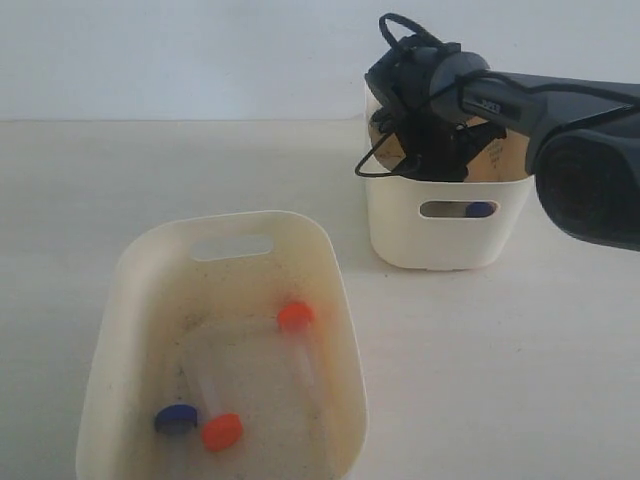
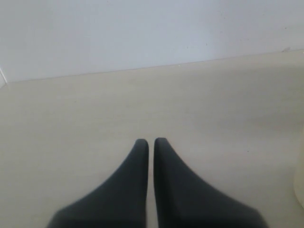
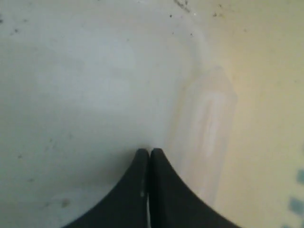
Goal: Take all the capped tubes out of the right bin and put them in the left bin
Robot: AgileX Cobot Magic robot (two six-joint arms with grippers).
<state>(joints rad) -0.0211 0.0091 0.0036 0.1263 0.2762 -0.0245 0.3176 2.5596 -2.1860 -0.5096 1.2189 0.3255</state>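
Progress chk: 3 of 4 small clear plastic capped tubes are lying on the speckled floor of the larger-looking cream plastic left bin (image 1: 130, 300), near-left in scene. An orange-red-capped tube (image 1: 296, 316) is lying toward the far side. A second orange-red-capped tube (image 1: 222, 431) and a blue-capped tube (image 1: 175, 419) are lying at the near end, caps close together.

1 tube is being judged outstanding. In the smaller-looking cream plastic right bin (image 1: 400, 230), far-right, a blue cap (image 1: 480, 210) is being seen thru the oval handle slot (image 1: 440, 209). In right wrist view the clear body of this fourth tube (image 3: 206, 128) is lying on the bin floor.

Inside the right bin the right gripper (image 3: 149, 151) is being held low, jaws closed tip to tip w/ nothing between; the fourth tube is lying just beside the tips, not gripped. Over bare pale tabletop (image 2: 71, 118) the left gripper (image 2: 151, 140) is being held w/ jaws closed to a hairline gap, empty.

Est. approx 3/4 done. Jaws are likely needing to be opened & set astride the fourth tube before lift & carry to the left bin.
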